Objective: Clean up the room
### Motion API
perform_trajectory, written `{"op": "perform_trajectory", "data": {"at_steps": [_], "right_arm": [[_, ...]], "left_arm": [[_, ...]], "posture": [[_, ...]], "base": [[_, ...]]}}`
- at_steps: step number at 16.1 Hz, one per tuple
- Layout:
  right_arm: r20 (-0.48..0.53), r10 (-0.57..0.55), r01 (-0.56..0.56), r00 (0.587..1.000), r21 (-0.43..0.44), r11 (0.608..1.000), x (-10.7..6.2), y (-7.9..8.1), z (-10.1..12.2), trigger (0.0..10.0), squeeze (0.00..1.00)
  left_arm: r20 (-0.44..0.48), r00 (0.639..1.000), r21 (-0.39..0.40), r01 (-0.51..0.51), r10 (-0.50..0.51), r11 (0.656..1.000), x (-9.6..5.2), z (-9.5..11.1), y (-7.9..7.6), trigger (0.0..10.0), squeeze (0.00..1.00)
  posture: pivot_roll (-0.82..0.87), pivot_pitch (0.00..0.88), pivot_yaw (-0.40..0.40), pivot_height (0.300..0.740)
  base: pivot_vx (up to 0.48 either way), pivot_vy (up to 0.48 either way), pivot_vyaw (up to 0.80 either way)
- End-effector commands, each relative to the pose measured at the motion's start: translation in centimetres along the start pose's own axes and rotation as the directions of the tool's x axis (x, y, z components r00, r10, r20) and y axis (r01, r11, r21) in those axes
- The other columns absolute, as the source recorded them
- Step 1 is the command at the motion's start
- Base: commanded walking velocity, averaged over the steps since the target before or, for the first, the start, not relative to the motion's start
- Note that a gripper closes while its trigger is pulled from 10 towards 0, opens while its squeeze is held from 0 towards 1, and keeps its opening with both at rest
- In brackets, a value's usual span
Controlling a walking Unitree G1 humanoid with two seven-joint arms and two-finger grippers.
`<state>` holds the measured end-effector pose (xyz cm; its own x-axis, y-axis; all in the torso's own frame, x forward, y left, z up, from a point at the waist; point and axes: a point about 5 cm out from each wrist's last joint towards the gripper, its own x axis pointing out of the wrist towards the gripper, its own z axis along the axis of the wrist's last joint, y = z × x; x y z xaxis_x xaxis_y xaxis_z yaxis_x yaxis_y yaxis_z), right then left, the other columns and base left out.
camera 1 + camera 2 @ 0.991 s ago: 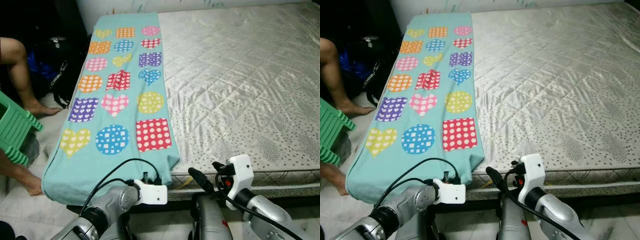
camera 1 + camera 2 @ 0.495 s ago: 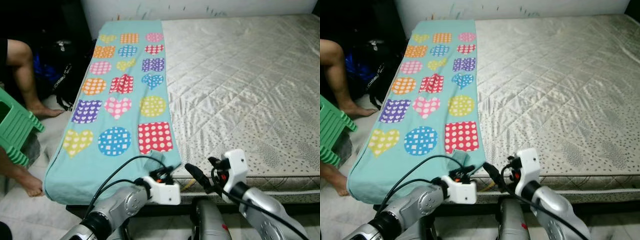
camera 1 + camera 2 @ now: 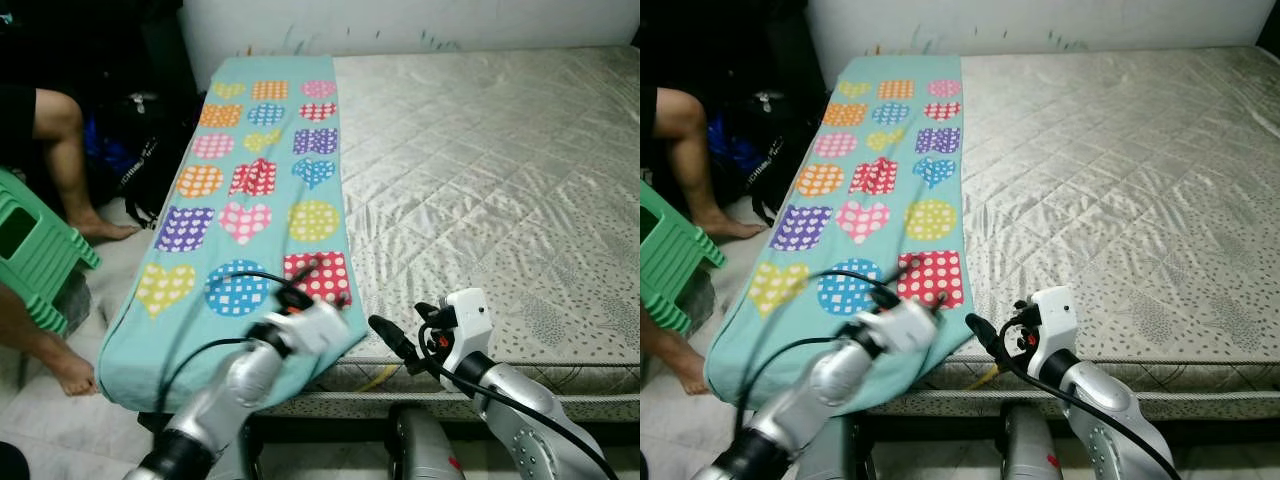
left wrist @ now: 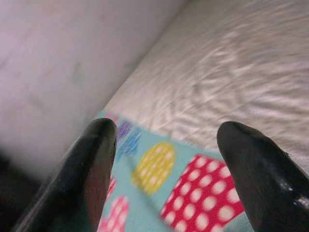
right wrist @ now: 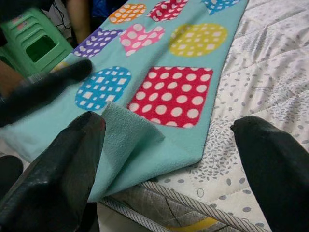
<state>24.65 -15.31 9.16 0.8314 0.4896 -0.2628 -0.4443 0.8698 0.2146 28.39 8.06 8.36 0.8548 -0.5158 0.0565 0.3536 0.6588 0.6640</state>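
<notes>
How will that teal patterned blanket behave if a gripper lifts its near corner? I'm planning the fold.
Probably floppy: the blanket already drapes over the mattress edge, and its corner lies folded over. It looks thin, so likely light. It may slide on the mattress's sheen.

Left pincer [image 4: 164, 174] raised forward, fingers spread; right pincer [image 5: 169, 159] low, fingers wide apart.

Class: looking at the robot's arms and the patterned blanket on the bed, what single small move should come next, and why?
Probably move the open left tool left, away from the blanket's folded-over near corner: that tool is above the blanket's near end, holding nothing.
</notes>
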Motion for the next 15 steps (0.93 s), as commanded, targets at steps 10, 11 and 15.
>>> {"op": "perform_trajectory", "data": {"at_steps": [10, 11, 15], "right_arm": [[0.077, -0.052, 0.053, 0.996, -0.011, 0.999, 0.5, -0.2, 0.2, 10.0, 0.00], [0.072, -0.059, 0.060, 0.996, -0.011, 0.998, 0.1, -0.3, 0.0, 10.0, 0.00], [0.062, -0.077, 0.077, 0.995, -0.011, 0.997, -0.6, -0.3, -0.4, 10.0, 0.00]], "left_arm": [[-0.547, 0.812, -0.393, -0.462, 0.202, 0.795, -5.4, -8.1, 5.2, 10.0, 1.00], [-0.563, 0.812, -0.416, -0.440, 0.155, 0.796, -4.9, -8.6, 5.4, 10.0, 1.00], [-0.598, 0.800, -0.443, -0.382, 0.050, 0.811, -3.1, -9.5, 5.8, 10.0, 0.40]], "posture": [[-0.14, 0.000, 0.033, 0.590], [-0.15, 0.000, 0.034, 0.590], [-0.17, 0.019, 0.043, 0.590]], "base": [[0.000, 0.000, 0.00], [0.000, 0.000, 0.00], [0.000, 0.000, 0.00]]}}
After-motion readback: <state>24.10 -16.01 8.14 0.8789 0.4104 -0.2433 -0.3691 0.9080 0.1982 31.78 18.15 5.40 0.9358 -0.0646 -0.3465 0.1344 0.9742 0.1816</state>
